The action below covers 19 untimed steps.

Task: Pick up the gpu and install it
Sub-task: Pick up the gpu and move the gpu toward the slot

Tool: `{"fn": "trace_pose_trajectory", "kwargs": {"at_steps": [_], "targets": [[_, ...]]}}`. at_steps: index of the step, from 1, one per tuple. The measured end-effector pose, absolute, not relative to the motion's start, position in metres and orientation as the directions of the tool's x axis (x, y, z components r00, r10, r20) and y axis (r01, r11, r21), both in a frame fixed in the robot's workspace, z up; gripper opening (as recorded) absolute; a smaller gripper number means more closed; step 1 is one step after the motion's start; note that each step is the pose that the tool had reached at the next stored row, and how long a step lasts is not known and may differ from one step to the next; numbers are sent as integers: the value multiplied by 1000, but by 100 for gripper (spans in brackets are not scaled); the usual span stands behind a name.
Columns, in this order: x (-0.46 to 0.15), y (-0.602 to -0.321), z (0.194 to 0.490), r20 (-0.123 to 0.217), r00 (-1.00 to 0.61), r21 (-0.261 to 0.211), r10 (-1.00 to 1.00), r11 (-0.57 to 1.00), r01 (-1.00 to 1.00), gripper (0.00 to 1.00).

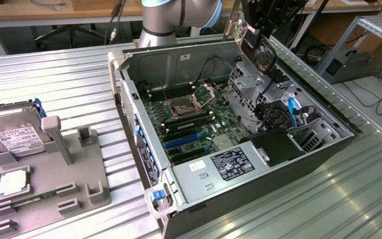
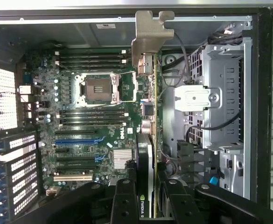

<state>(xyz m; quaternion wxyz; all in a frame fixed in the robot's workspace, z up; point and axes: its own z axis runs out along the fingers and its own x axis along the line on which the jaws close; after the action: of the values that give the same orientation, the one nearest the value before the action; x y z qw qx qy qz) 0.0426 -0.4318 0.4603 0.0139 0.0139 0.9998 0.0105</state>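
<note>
The gpu [image 1: 260, 50], a flat black card with a round fan on its face, hangs above the far rim of the open computer case [image 1: 244, 199]. My gripper [image 1: 264, 22] is shut on it from above. In the wrist view the gpu [image 2: 148, 140] is seen edge-on, its silver end bracket [image 2: 150, 32] pointing away from the camera, and my gripper [image 2: 148, 203] clamps the card between black fingers [image 2: 124, 203]. The card hovers over the motherboard [image 2: 89, 116], off to the side of the blue and black expansion slots [image 2: 75, 138], between them and the drive cage [image 2: 220, 93].
Inside the case lie the motherboard [image 1: 191, 124] with an open CPU socket [image 1: 181, 107], a metal drive cage [image 1: 247, 94] and loose cables. On the exterior view's left, a grey fixture [image 1: 65, 169] carries a silver hard drive [image 1: 12, 132].
</note>
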Motion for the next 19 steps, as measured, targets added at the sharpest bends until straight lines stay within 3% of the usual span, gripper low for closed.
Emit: {"fn": "trace_pose_trajectory", "kwargs": {"at_steps": [19], "targets": [[58,-431,460,-28,-999,21,28,999,27,27]]}}
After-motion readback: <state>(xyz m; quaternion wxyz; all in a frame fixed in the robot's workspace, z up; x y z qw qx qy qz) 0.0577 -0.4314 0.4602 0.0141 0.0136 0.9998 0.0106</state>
